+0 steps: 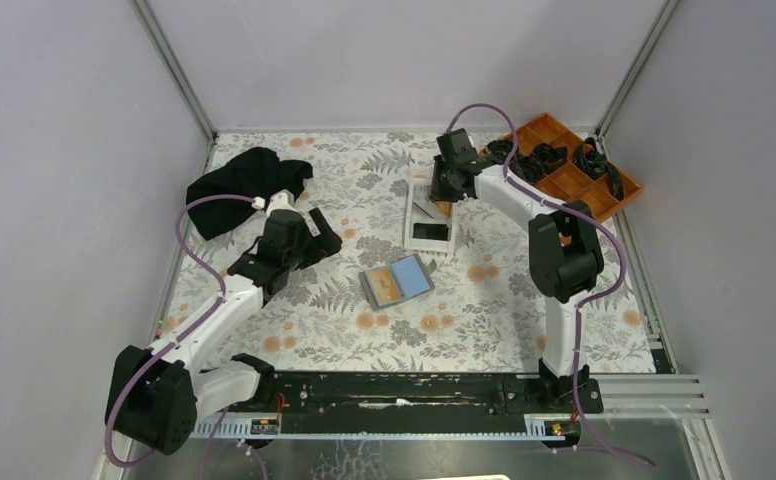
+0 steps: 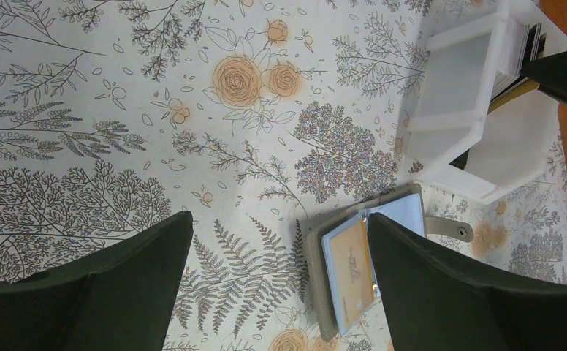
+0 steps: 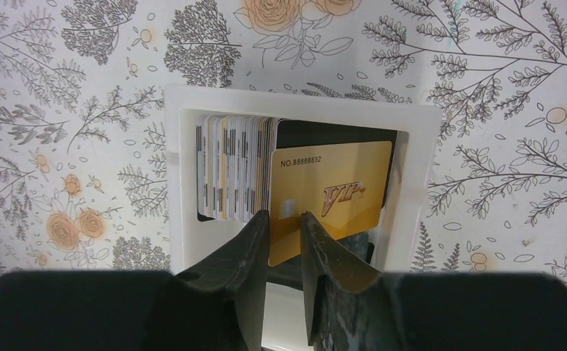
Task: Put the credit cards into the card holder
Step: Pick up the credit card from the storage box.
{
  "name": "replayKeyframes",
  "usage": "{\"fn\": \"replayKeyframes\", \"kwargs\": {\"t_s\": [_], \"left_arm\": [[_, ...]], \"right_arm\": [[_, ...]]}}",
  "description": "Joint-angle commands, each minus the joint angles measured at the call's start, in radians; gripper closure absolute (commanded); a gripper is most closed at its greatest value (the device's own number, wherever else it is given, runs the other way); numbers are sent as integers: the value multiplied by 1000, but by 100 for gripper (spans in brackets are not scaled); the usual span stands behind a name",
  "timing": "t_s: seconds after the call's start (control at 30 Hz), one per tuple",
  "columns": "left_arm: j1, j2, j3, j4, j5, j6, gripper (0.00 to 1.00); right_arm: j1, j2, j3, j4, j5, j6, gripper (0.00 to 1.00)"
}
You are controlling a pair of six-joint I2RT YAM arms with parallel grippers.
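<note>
An orange-gold credit card (image 3: 332, 190) marked VIP leans in the white tray (image 3: 302, 99) beside a stack of upright cards (image 3: 237, 168). My right gripper (image 3: 284, 214) hovers over the tray (image 1: 411, 215), jaws narrowed but still apart, and the card's lower left corner shows in the gap. A dark card (image 1: 430, 231) lies at the tray's near end. The card holder (image 1: 397, 280) lies open mid-table, pale blue inside, with an orange-gold card (image 2: 352, 270) in its left side. My left gripper (image 2: 279, 219) hangs wide open just left of the holder (image 2: 317, 278), holding nothing.
A black cloth (image 1: 244, 185) lies at the back left behind the left arm. An orange compartment tray (image 1: 574, 165) with black items stands at the back right corner. Grey walls close in the floral table on three sides.
</note>
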Motion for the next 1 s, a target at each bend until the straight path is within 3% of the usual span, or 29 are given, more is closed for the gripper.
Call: {"fn": "replayKeyframes", "kwargs": {"t_s": [0.0,0.5,0.83,0.97], "left_arm": [[-5,3,15,36,-12,14,4],[-6,11,22,46,-2,14,4],[-6,15,25,59,8,8,4],[-5,11,22,82,35,2,4]], "right_arm": [[4,-69,59,5,-16,15,72],[4,-102,45,-12,15,-9,78],[9,-105,52,-106,128,-83,89],[28,-112,54,-134,199,-134,100]]}}
